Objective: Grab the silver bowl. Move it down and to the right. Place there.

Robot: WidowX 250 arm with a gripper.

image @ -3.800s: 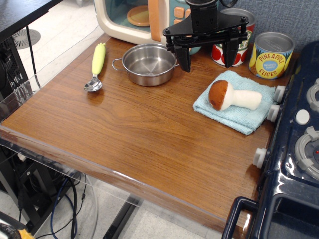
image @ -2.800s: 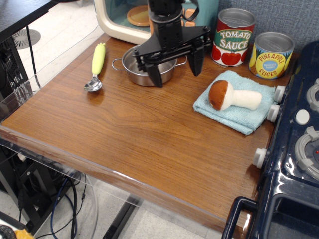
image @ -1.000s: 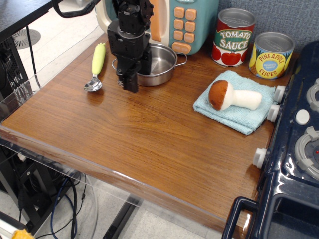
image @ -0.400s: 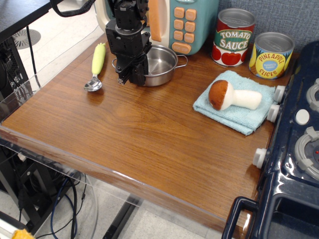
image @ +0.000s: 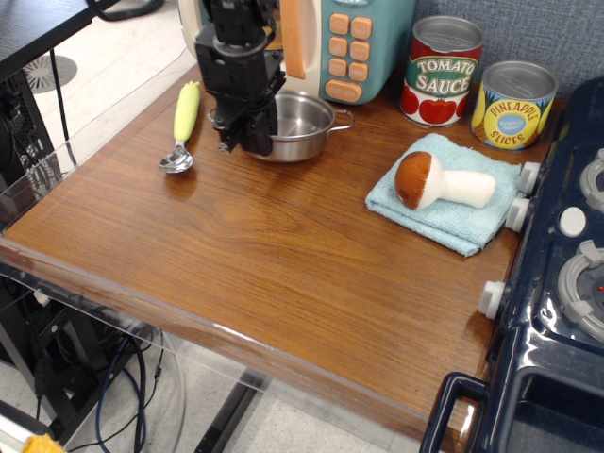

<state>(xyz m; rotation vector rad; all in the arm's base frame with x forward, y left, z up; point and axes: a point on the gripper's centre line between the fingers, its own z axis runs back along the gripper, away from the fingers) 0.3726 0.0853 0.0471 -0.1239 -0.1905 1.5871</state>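
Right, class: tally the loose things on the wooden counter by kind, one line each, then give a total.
Tin cans: 2, tomato sauce and pineapple slices
Silver bowl: 1, with the claw at its left rim
Spoon: 1
Blue cloth: 1
Toy mushroom: 1
Total: 6

Polished steel silver bowl (image: 300, 125) on a glossy wood-grain table (image: 245, 255), beside soft blue cloth (image: 444, 209).

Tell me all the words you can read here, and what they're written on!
"TOMATO SAUCE" on the red and white can.
"PINEAPPLE SLICES" on the yellow can; the blue badge between those words is too small to read.
The orange buttons on the toy microwave show no readable marks.
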